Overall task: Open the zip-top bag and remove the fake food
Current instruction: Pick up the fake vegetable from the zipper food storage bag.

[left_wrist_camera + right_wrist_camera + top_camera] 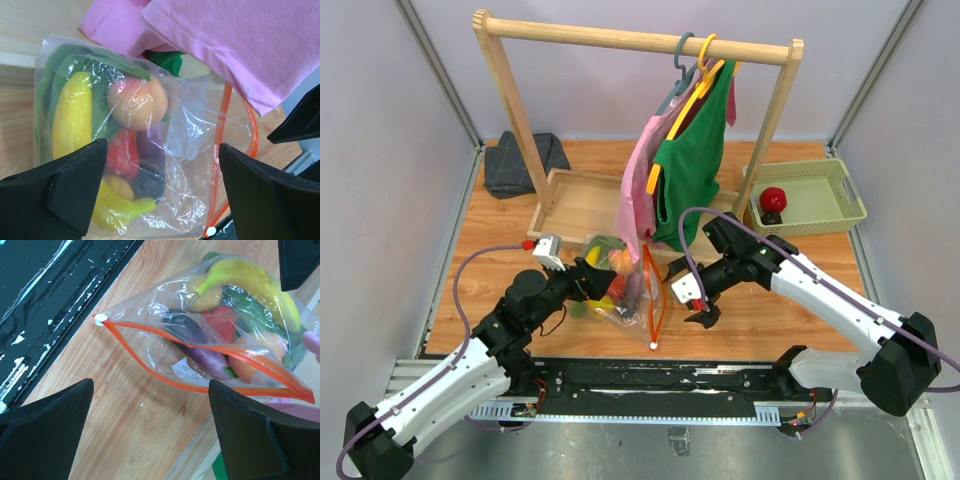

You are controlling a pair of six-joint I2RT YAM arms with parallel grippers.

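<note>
Flat on the wooden table (490,280), one corner under the pink garment (240,45) hem: the zip-top bag (620,295), its orange zip strip (165,335) parted into a gaping mouth toward the right arm, presumably ready for reaching in. On either side, left gripper (160,170) and right gripper (150,390), both spread wide and empty, hovering close, probably to pin and pick. Inside, fake food (137,100) bunched at the sealed end. At the strip's end, the white slider (101,318).

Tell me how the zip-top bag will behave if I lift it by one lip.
Probably floppy: the zip-top bag is thin, crinkled film. Its mouth gapes, so the fake food may shift or spill. The glossy film could slip.
</note>
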